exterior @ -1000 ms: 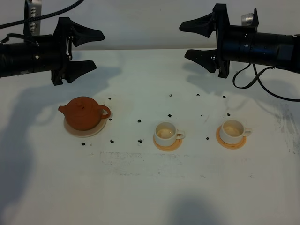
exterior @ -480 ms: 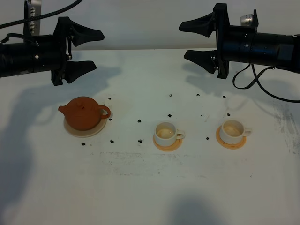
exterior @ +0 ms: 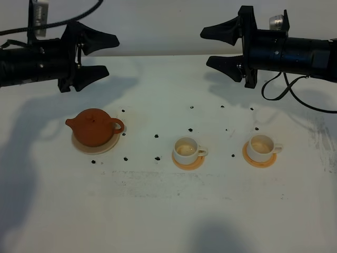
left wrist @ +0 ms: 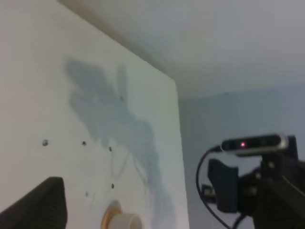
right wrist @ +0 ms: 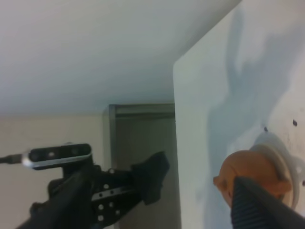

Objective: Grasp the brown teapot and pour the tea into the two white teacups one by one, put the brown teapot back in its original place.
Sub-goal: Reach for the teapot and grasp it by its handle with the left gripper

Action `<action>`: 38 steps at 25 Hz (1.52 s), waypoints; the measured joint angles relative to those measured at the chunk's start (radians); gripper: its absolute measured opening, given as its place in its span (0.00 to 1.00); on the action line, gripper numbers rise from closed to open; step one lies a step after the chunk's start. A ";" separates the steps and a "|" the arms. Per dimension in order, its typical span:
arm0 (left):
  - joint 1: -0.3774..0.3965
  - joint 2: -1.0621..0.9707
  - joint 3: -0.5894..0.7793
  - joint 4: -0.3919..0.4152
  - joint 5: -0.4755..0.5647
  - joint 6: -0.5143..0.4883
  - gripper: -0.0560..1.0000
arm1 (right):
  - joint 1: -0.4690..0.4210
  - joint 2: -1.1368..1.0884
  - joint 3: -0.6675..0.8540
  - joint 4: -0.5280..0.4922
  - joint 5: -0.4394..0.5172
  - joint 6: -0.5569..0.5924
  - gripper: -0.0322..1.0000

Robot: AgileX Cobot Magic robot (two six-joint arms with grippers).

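Left claw point(exterior: 112, 55) wide, empty; brown teapot point(exterior: 93, 127) sits below it. Advise: descend over the loop handle point(exterior: 117, 125), close squarely, lift level.

2 thick, cylindrical matte-black arms point(exterior: 295, 52), each ending in 2 pointed, wedge-shaped black fingers point(exterior: 100, 39). Black cables point(exterior: 263, 88) loop off both. A slim grey camera bar point(left wrist: 255, 142) tops each wrist.

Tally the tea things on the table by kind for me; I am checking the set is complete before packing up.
brown teapot: 1
white teacups: 2
orange coasters: 2
beige coaster: 1
Total: 6
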 joint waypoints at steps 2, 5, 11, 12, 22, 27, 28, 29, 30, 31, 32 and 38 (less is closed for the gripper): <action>0.000 0.000 0.000 -0.024 0.022 0.046 0.76 | 0.000 0.000 0.000 0.004 0.007 -0.037 0.56; 0.000 -0.010 0.000 -0.042 0.030 0.102 0.76 | 0.000 0.000 0.000 0.004 0.018 -0.119 0.54; 0.000 -0.111 0.000 0.005 -0.007 0.228 0.76 | 0.000 -0.068 -0.003 -0.049 -0.062 -0.233 0.54; 0.000 -0.136 0.000 0.032 -0.021 0.238 0.76 | 0.000 -0.088 -0.004 -0.075 -0.085 -0.238 0.54; 0.000 -0.359 0.000 0.358 -0.134 0.244 0.75 | 0.000 -0.316 -0.009 -0.538 -0.249 -0.157 0.54; 0.000 -0.433 0.000 0.535 -0.158 0.220 0.75 | 0.000 -0.417 -0.009 -0.866 -0.256 0.024 0.54; 0.000 -0.438 0.000 0.567 -0.159 0.204 0.75 | 0.000 -0.435 -0.009 -0.932 -0.253 0.057 0.54; -0.004 -0.439 0.000 0.606 -0.164 0.188 0.75 | 0.000 -0.450 -0.009 -0.994 -0.246 0.096 0.54; -0.010 -0.439 0.000 0.645 -0.166 0.168 0.75 | 0.000 -0.468 -0.009 -1.042 -0.238 0.136 0.54; -0.016 -0.439 0.000 0.679 -0.167 0.149 0.75 | 0.000 -0.486 -0.009 -1.096 -0.229 0.174 0.54; -0.026 -0.439 0.000 0.724 -0.170 0.133 0.75 | 0.000 -0.504 -0.009 -1.145 -0.220 0.204 0.54; -0.122 -0.439 0.000 0.961 -0.196 0.004 0.75 | 0.000 -0.613 -0.009 -1.331 -0.155 0.336 0.54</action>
